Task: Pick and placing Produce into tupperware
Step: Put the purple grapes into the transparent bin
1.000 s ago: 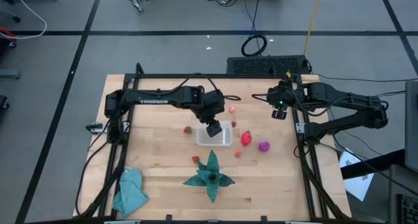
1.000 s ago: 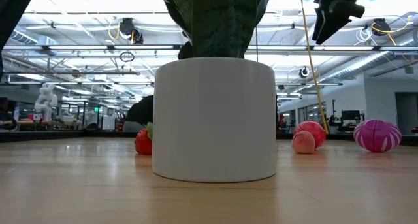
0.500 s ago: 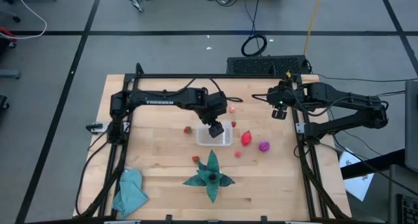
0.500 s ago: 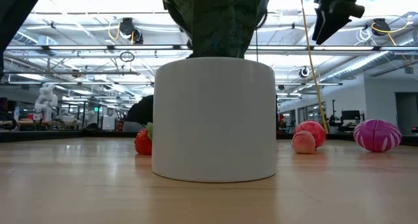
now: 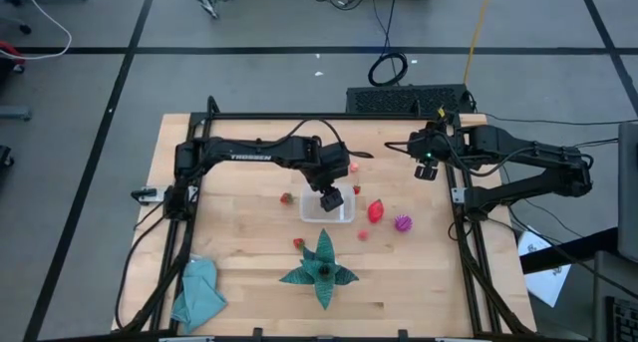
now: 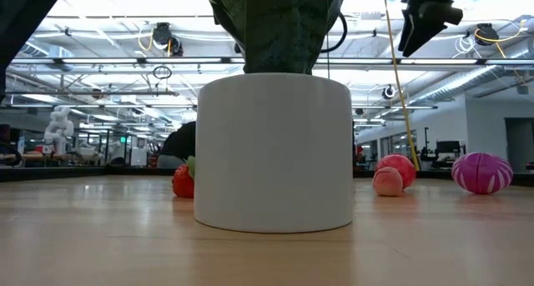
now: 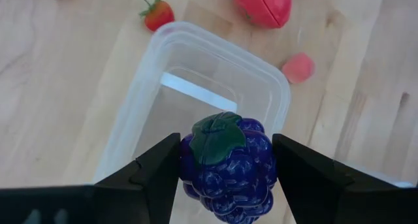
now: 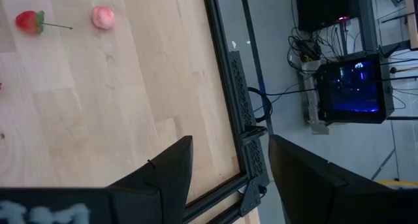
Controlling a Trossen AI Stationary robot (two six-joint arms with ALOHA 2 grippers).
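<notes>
Here the left hand is hanging directly over the small clear plastic rectangular container, its two dark fingers pressing against either side of a purple toy grape bunch with a green leaf on top. The grapes are sitting in the air above the container's open mouth, not touching its floor. In the high view the same left hand is showing above the far end of the container, which is lying near the middle of the light wooden table.

Around the container, other toy fruits are lying on the table: a small red strawberry with a green stem just to its left, a larger red strawberry-like fruit to its right, a spiky magenta ball beyond that, a small pink fruit near the container's front right corner, and another small red fruit by the large dark-green star-shaped leafy plant. A teal cloth is lying crumpled at the table's front left corner.

The right hand is waiting above the table's far right edge, well apart from the fruit; in its wrist view its fingers are standing spread with nothing between them.
</notes>
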